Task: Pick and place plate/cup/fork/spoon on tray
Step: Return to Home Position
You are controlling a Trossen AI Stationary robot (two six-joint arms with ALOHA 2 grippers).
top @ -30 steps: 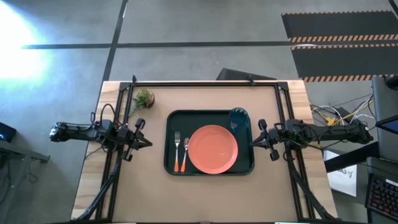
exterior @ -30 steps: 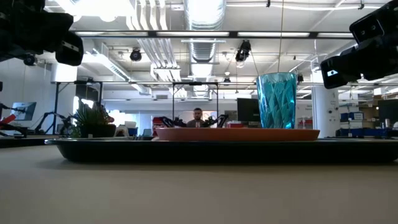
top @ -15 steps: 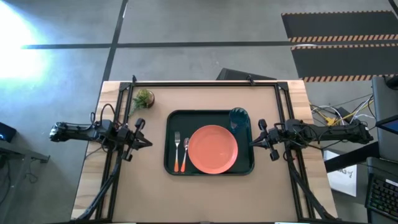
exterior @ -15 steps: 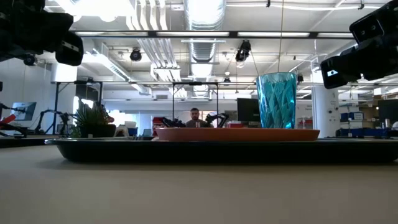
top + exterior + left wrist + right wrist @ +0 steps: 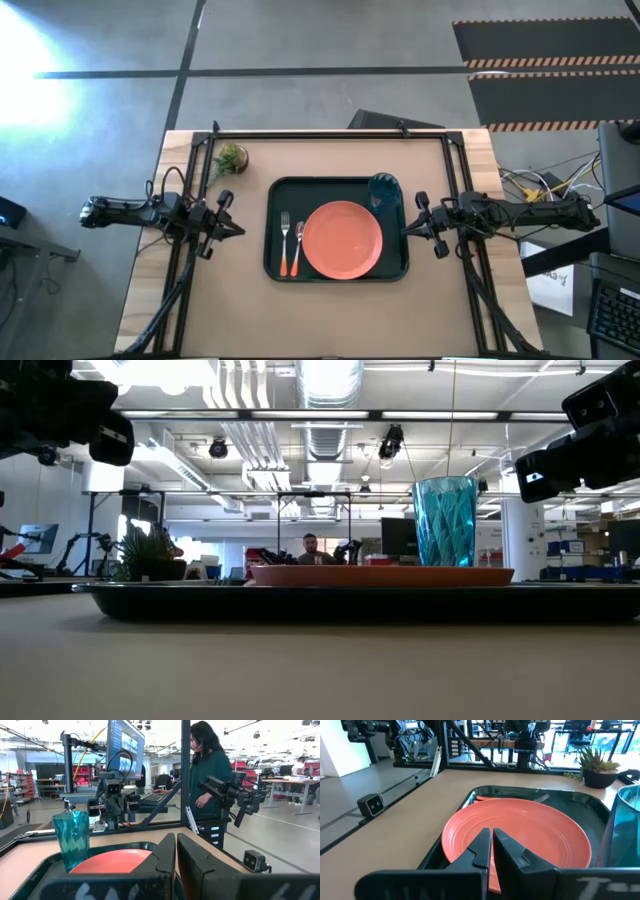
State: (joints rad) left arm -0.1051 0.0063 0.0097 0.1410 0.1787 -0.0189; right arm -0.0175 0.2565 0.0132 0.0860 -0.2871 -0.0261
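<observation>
Left jaws and right jaws sat narrow, empty, the tray [image 5: 276,200] between them; homing well meant backing straight off its rim.

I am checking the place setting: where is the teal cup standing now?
In the high view the teal cup stands inside the dark tray, in the tray's corner at the picture's upper right, next to the orange plate.
</observation>
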